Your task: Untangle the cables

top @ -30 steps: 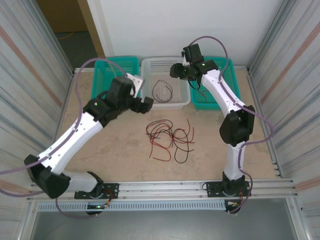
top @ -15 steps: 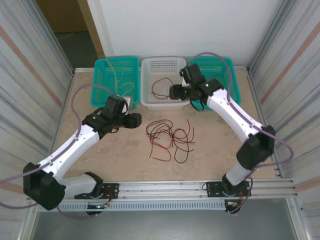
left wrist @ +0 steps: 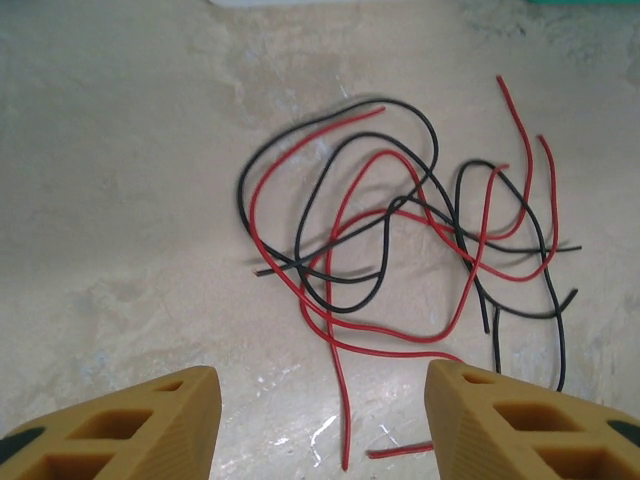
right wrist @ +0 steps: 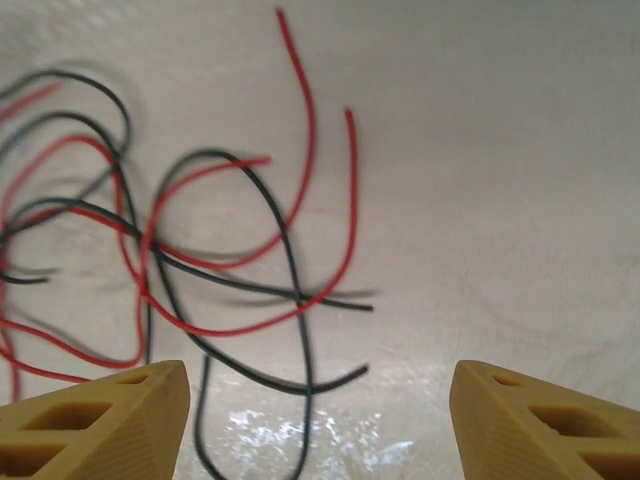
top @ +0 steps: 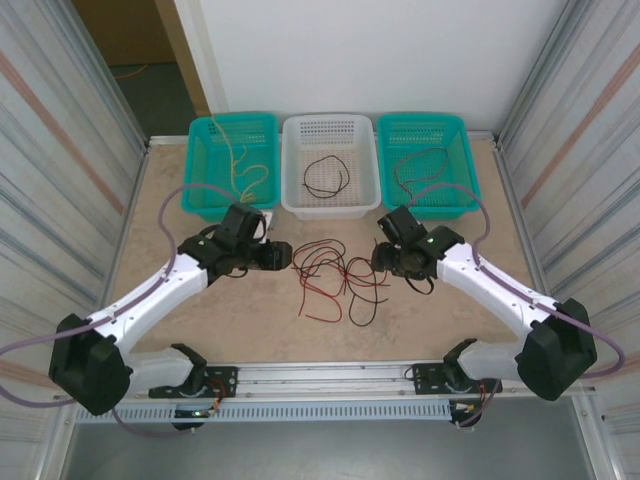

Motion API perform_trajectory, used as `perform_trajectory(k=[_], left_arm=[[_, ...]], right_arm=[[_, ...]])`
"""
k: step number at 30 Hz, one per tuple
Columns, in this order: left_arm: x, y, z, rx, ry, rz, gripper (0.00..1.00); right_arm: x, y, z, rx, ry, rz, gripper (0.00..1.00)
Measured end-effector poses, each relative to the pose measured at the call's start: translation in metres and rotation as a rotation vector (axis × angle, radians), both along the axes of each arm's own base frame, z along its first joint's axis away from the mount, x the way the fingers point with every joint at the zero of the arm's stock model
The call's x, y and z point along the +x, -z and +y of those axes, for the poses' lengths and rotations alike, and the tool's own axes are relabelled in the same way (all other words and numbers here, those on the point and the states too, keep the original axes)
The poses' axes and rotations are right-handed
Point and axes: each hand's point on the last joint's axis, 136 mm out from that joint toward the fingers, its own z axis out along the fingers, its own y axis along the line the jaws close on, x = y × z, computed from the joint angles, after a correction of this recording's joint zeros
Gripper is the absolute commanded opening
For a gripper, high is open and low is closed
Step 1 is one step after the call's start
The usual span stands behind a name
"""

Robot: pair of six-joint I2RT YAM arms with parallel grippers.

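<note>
- Cables (top: 335,280) — red and black, tangled on the bench (top: 250,325); probably light, limp and slippery.
- Left claw (left wrist: 320,378) and right claw (right wrist: 320,372): both parted, empty, flanking the heap.
- Best hold — likely a free red end.

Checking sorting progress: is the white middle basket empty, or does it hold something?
Not empty. The white basket holds one thin black cable, lying in a loose loop on its floor.
</note>
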Motion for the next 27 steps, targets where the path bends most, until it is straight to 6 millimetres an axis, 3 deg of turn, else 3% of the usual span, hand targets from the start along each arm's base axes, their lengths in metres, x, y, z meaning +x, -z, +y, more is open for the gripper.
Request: perform_trajectory(k=[3,8,12,20,25,27], left_arm=[[-0.011,0.011,-0.016,0.042,0.068,0.023,0.53],[-0.026,0.018,-0.043,0.079,0.168,0.04,0.5],[-0.027,0.018,-0.043,0.08,0.167,0.043,0.5],[-0.021,0.014,-0.04,0.072,0.148,0.036,0.5],[-0.018,0.013,-0.037,0.066,0.132,0.037,0.51],[-0.018,0.013,-0.037,0.065,0.13,0.037,0.51]], right_arm=[[-0.005,0.012,0.004,0.004,0.036,0.038,0.6],[-0.009,0.039,0.03,-0.017,0.01,0.108,0.53],[-0.003,0.052,0.054,-0.003,0.001,0.135,0.43],[0.03,0.063,0.088,0.056,0.016,0.117,0.26],[0.038,0.078,0.095,0.077,0.026,0.141,0.26],[0.04,0.084,0.096,0.082,0.03,0.149,0.17]])
